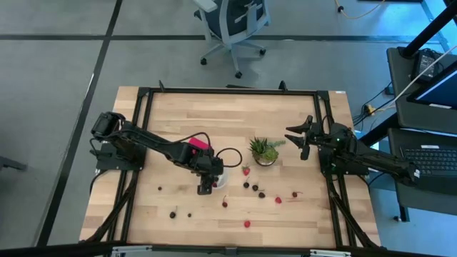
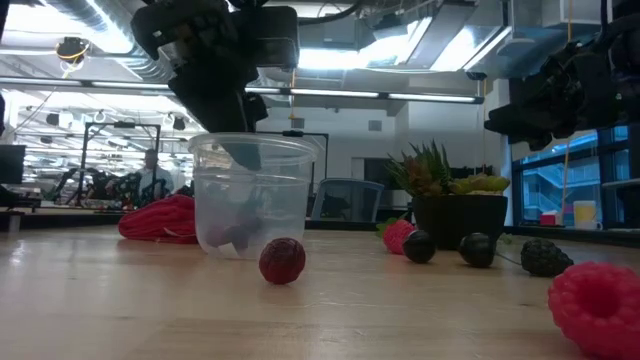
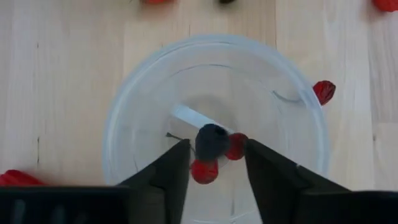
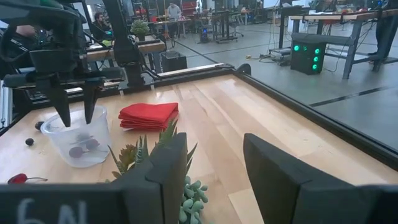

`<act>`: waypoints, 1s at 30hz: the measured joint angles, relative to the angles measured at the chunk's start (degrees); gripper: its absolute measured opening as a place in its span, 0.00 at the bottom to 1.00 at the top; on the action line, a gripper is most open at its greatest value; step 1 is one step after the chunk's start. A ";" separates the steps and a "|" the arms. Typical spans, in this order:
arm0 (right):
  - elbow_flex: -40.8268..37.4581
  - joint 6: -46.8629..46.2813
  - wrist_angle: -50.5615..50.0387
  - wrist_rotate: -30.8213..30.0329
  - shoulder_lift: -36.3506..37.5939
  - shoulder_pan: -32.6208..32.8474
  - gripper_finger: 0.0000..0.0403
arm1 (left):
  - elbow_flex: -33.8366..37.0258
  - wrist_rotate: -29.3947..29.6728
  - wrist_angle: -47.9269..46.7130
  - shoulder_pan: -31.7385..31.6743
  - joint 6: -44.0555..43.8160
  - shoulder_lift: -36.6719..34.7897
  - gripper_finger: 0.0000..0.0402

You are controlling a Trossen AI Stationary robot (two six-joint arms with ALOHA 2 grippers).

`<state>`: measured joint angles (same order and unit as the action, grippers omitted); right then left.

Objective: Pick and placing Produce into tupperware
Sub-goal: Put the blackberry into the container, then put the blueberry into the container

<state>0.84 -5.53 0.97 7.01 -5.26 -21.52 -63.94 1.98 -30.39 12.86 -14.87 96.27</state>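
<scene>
The tupperware [image 1: 221,176] is a clear round cup that stands upright on the wooden table, left of centre. My left gripper [image 3: 214,148] hangs just above its mouth, pointing steeply down, with its fingers open and nothing between them. On the cup's floor lie a dark berry [image 3: 211,140] and two red ones [image 3: 235,146]. More produce is scattered on the table near the cup: a red berry [image 1: 245,171], dark ones [image 1: 255,188] and another red one [image 1: 247,223]. My right gripper [image 1: 302,140] waits open and level at the table's right side.
A spiky green potted plant [image 1: 264,150] stands right of the cup, between the two arms. A flat red folded square [image 4: 149,115] lies behind the cup toward the far edge. A dark metal frame [image 1: 228,91] rims the table. Loose berries [image 1: 173,213] dot the near half.
</scene>
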 joint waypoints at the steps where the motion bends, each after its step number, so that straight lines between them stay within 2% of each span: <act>1: 0.00 -0.01 -0.02 0.00 0.00 0.00 0.40 | 0.00 0.00 -0.02 0.00 0.15 0.00 0.42; 6: 0.00 -0.01 -0.02 0.00 0.00 0.00 0.40 | 0.00 -0.02 -2.45 0.01 -0.42 -1.73 0.49; 12: 0.00 -0.18 -0.02 -0.01 0.00 0.00 0.40 | 0.00 0.04 -11.81 1.70 -6.81 -8.92 0.49; 18: 0.00 -0.25 -0.01 0.00 0.00 0.00 0.40 | 0.00 1.99 -20.53 7.04 -15.47 -14.44 0.49; 22: 0.00 -0.24 -0.02 0.00 0.00 0.00 0.40 | 0.00 6.54 -25.82 11.85 -23.23 -15.95 0.49; 26: 0.00 -0.27 -0.01 0.00 0.00 -0.02 0.40 | 0.12 8.45 -31.02 16.50 -33.64 -15.98 0.49; 30: 0.00 -0.27 -0.02 0.00 0.00 -0.01 0.40 | 3.51 8.58 -33.27 20.31 -44.97 -16.29 0.49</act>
<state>0.84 -5.80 0.95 7.01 -5.26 -21.53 -60.44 10.56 -63.66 33.17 -59.85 79.98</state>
